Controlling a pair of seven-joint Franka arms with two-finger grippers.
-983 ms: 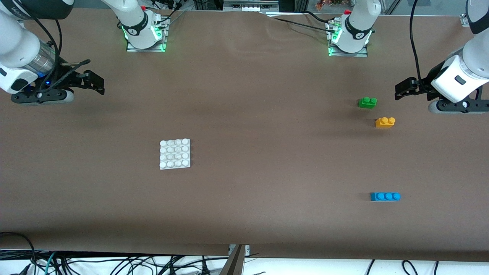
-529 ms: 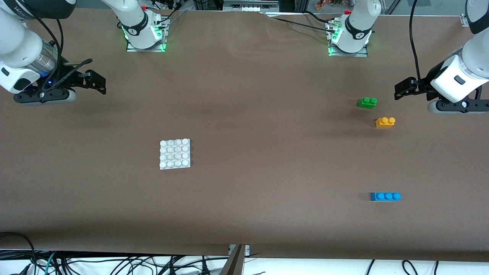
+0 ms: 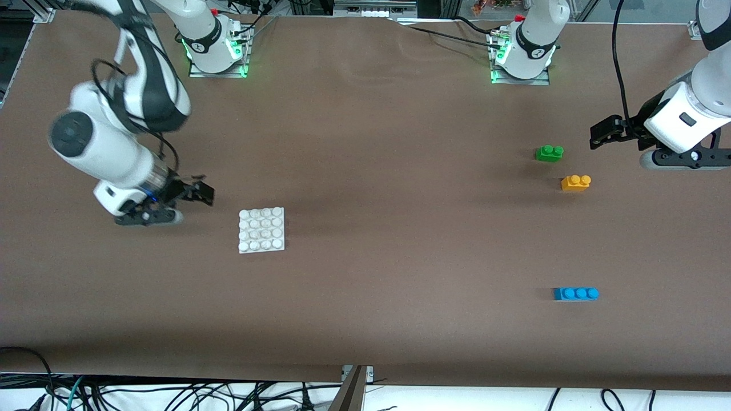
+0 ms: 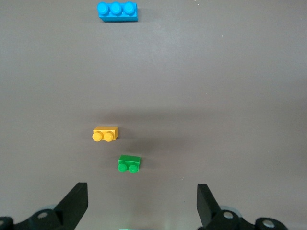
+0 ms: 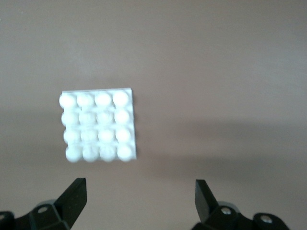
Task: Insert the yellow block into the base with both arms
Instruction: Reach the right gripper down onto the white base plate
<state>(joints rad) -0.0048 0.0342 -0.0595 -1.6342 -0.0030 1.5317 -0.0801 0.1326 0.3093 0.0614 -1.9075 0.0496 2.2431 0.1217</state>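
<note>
The yellow block (image 3: 575, 182) lies on the table toward the left arm's end, a little nearer the front camera than the green brick (image 3: 549, 153). It also shows in the left wrist view (image 4: 105, 133). The white studded base (image 3: 261, 230) lies toward the right arm's end and shows in the right wrist view (image 5: 98, 125). My left gripper (image 3: 601, 136) is open and empty, up beside the green brick. My right gripper (image 3: 203, 193) is open and empty, still well above the table beside the base.
A blue three-stud brick (image 3: 575, 293) lies nearer the front camera than the yellow block, and shows in the left wrist view (image 4: 117, 11). The green brick shows there too (image 4: 129, 164). The arm bases stand along the table's back edge.
My right arm has swung in from the table's end and down, so its gripper is now close beside the base. My left arm has not moved.
</note>
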